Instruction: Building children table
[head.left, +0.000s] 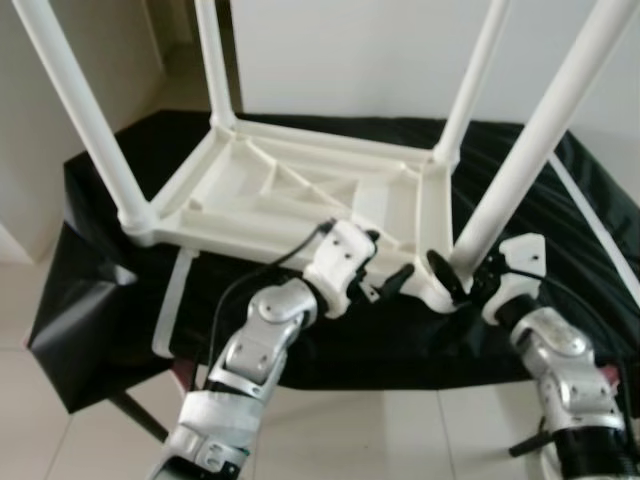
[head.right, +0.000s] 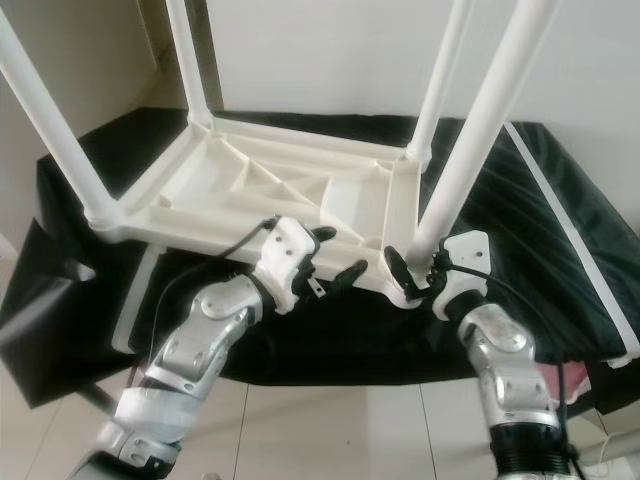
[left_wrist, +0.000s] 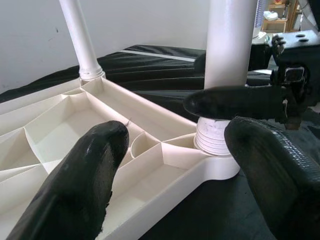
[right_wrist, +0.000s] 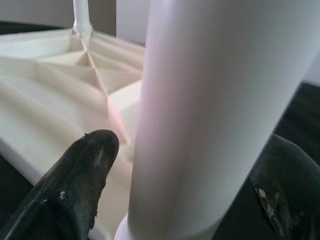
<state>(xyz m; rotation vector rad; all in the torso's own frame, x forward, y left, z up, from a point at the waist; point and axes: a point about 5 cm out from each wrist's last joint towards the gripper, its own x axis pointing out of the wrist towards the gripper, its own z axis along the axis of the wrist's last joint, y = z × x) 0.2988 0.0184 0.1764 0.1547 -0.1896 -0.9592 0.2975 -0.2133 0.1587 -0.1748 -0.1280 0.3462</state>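
Note:
A white plastic children's table (head.left: 280, 190) lies upside down on a black-draped surface, its four legs pointing up. My right gripper (head.left: 465, 272) is at the near right corner, its two black fingers flanking the base of the near right leg (head.left: 530, 140); the right wrist view shows that leg (right_wrist: 200, 100) between the fingers (right_wrist: 85, 170) with a small gap. My left gripper (head.left: 390, 258) stands open just left of that corner, over the table's near rim. In the left wrist view its fingers (left_wrist: 85, 175) frame the ribbed underside and the leg's threaded socket (left_wrist: 215, 140).
The black cloth (head.left: 120, 170) covers the whole work surface and hangs over its edges. A white strip (head.left: 590, 220) lies on the cloth at the right, and a white slat (head.left: 172, 300) hangs at the near left. Pale floor tiles (head.left: 60, 440) lie below, with a white wall behind.

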